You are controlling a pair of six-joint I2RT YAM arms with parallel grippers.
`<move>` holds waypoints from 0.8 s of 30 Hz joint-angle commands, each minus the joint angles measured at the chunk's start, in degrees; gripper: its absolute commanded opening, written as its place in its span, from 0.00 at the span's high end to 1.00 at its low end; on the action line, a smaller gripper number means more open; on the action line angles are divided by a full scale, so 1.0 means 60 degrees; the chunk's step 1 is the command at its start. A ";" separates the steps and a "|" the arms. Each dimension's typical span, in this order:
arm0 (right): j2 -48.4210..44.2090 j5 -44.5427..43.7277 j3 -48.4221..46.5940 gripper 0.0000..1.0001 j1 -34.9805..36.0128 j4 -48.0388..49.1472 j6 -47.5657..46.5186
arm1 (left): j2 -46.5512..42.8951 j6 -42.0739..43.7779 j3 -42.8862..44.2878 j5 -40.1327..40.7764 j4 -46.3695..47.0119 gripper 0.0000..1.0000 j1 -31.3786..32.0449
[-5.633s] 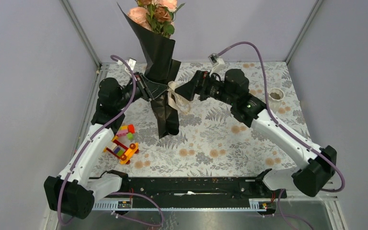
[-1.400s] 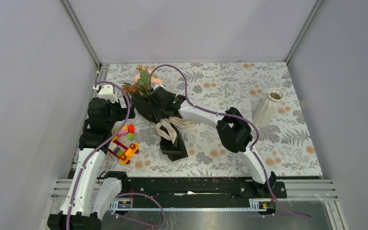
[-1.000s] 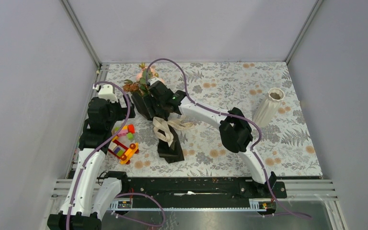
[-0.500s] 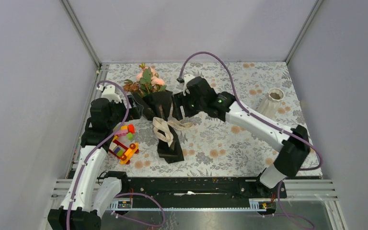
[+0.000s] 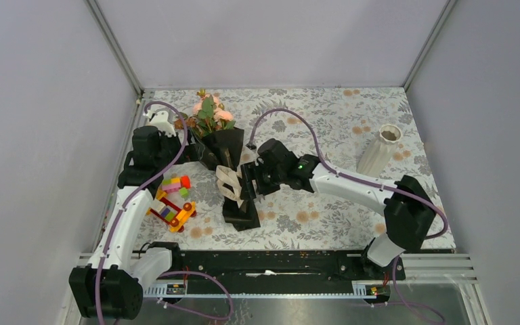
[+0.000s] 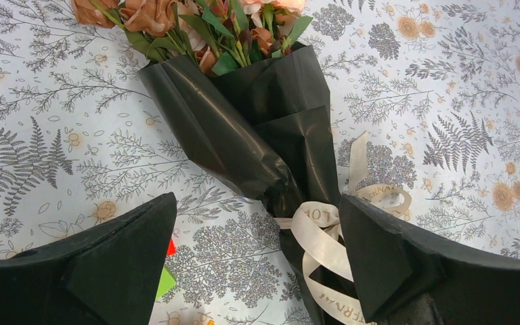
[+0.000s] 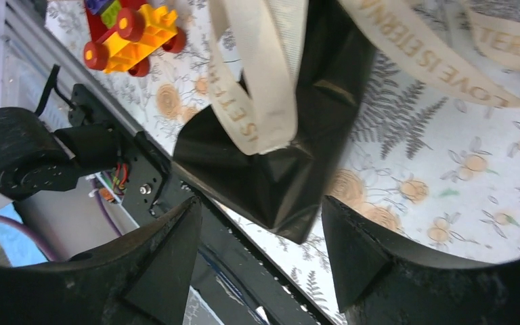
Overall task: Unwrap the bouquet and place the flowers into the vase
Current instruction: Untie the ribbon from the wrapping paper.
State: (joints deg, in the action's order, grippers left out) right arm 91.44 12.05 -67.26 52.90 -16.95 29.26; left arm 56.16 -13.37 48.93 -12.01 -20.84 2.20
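Observation:
The bouquet [image 5: 225, 150] lies flat on the table, its black paper cone running from back left toward the front. The flowers [image 5: 206, 115] show peach-pink and green at its mouth, and a cream ribbon [image 5: 229, 183] is tied round the neck. My left gripper [image 5: 179, 150] hovers open just left of the cone; in the left wrist view the left gripper [image 6: 257, 203] straddles the neck above the ribbon [image 6: 325, 230]. My right gripper [image 5: 245, 184] is open beside the ribbon; the right gripper [image 7: 261, 203] frames the paper's tail end [image 7: 277, 183]. The vase [image 5: 379, 152] stands upright at the right.
A colourful toy-block car [image 5: 172, 206] sits left of the bouquet's tail, near my left forearm, and the toy car [image 7: 128, 30] also shows in the right wrist view. The black front rail [image 5: 264, 261] runs along the near edge. Grey walls enclose the table.
My right arm swung from beside the bouquet's mouth down to the ribbon and its jaws narrowed a little. The left arm edged toward the front. The bouquet was laid down.

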 commanded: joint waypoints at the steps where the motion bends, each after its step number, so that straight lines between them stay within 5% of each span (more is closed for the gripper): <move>1: 0.0493 0.0410 -0.0511 0.30 0.0356 0.0559 0.0121 | -0.0037 0.0206 0.0290 -0.0336 0.0443 0.01 -0.0058; 14: 0.1970 -0.0578 -0.2189 0.47 0.0393 -0.0582 -0.0755 | -0.0174 -0.0312 -0.0065 -0.0639 0.0760 0.01 -0.0058; 24: 0.2151 -0.1108 -0.2069 0.63 0.0410 -0.0750 -0.0762 | -0.0192 -0.0279 -0.0128 -0.0468 0.0682 0.01 -0.0058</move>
State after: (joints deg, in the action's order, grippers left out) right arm 104.27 6.76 -78.83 54.98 -21.10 25.54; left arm 56.31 -15.05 48.16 -14.74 -19.57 2.17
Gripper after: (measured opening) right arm 0.389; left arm 0.989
